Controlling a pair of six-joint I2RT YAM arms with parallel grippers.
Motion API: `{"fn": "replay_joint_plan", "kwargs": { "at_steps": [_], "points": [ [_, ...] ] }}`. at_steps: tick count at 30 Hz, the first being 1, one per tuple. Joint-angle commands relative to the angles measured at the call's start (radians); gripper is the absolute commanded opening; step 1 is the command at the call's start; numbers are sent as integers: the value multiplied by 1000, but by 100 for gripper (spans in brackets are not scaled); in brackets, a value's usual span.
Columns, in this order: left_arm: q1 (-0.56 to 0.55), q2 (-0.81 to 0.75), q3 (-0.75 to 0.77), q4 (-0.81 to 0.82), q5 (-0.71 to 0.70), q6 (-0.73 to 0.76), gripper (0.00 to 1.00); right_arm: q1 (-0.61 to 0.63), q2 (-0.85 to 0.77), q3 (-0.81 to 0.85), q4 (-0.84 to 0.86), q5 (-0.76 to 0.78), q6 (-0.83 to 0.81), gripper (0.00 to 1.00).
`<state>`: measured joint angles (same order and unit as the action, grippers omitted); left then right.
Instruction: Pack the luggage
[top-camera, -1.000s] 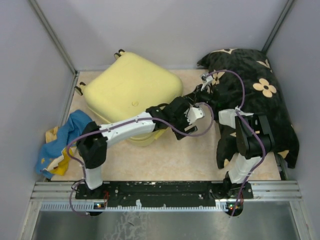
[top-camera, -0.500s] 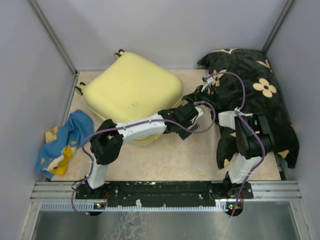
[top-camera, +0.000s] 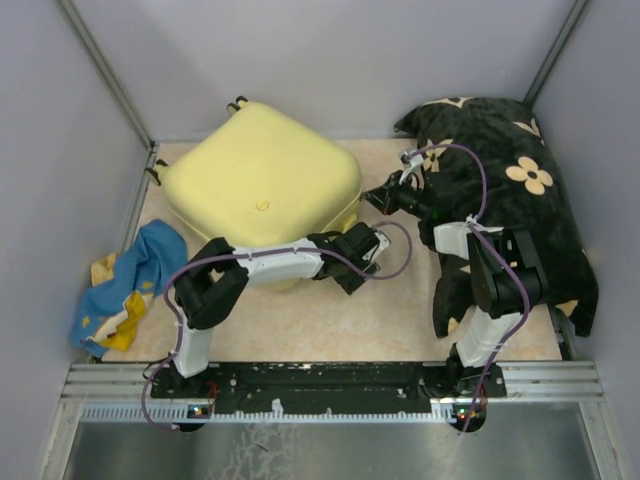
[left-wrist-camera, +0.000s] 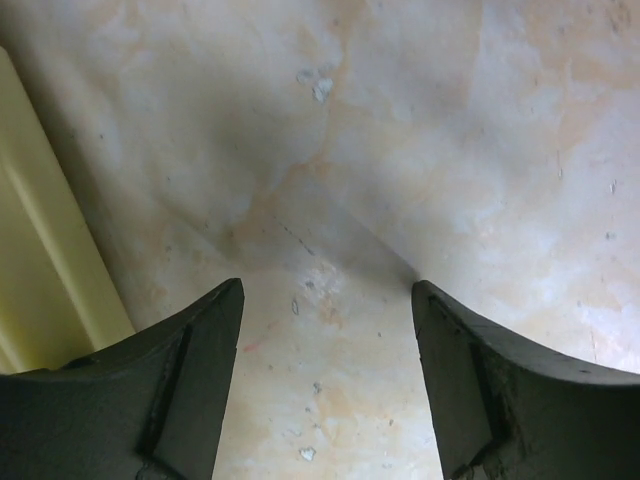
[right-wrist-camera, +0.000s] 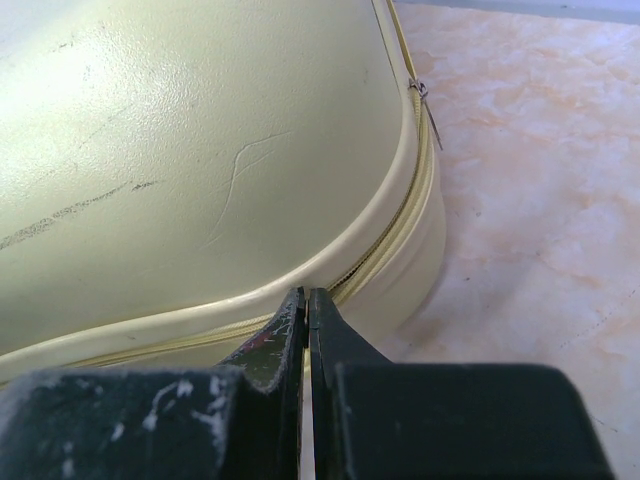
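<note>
On the pale marbled tabletop (top-camera: 330, 320) the yellow hard-shell suitcase (top-camera: 262, 190) lies with its domed lid up, while the blue-and-yellow cloth (top-camera: 125, 285) and the black floral pillow (top-camera: 520, 200) lie outside it. Our left gripper (left-wrist-camera: 327, 390) hangs wide and empty beside the case; our right gripper (right-wrist-camera: 306, 330), pinched narrow on nothing we can see, points at the zipper seam (right-wrist-camera: 400, 225), its metal pull (right-wrist-camera: 425, 100) farther along. We judge this fits either opening or closing
</note>
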<state>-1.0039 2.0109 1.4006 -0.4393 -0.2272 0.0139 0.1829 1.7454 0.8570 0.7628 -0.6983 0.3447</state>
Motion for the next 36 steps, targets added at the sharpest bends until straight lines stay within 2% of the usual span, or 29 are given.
{"fn": "replay_joint_plan", "kwargs": {
  "at_steps": [1, 3, 6, 10, 13, 20, 26, 30, 31, 32, 33, 36],
  "points": [
    [59, -99, -45, -31, -70, 89, 76, -4, -37, 12, 118, -21, 8, 0],
    [45, -119, 5, -72, -124, 81, 77, -5, -34, 11, 119, -24, 8, 0],
    [27, -129, 73, -151, -170, 42, 84, -5, -29, 11, 124, -26, 10, 0],
    [8, -146, 96, -181, -301, 3, 91, -5, -27, 14, 126, -26, 11, 0],
    [10, -144, 99, -210, -318, -11, 95, -5, -22, 17, 125, -30, 11, 0],
    [23, -56, 56, -180, -299, -31, 92, -6, -12, 23, 127, -27, 15, 0],
    [45, -15, -76, -86, -264, 23, 81, -9, -14, 28, 121, -28, 6, 0],
    [66, -46, -149, -62, -171, 153, 67, -23, -21, 22, 119, -43, -4, 0],
    [67, -64, -175, -60, -146, 196, 58, -30, -23, 19, 116, -47, -8, 0],
    [66, -89, -203, -54, -129, 241, 44, -39, -26, 17, 113, -51, -11, 0],
    [68, -115, -236, -46, -117, 275, 25, -49, -31, 13, 114, -56, -11, 0],
    [83, -189, -322, -39, -70, 364, 1, -85, -54, -9, 120, -62, -11, 0]
  ]
}}
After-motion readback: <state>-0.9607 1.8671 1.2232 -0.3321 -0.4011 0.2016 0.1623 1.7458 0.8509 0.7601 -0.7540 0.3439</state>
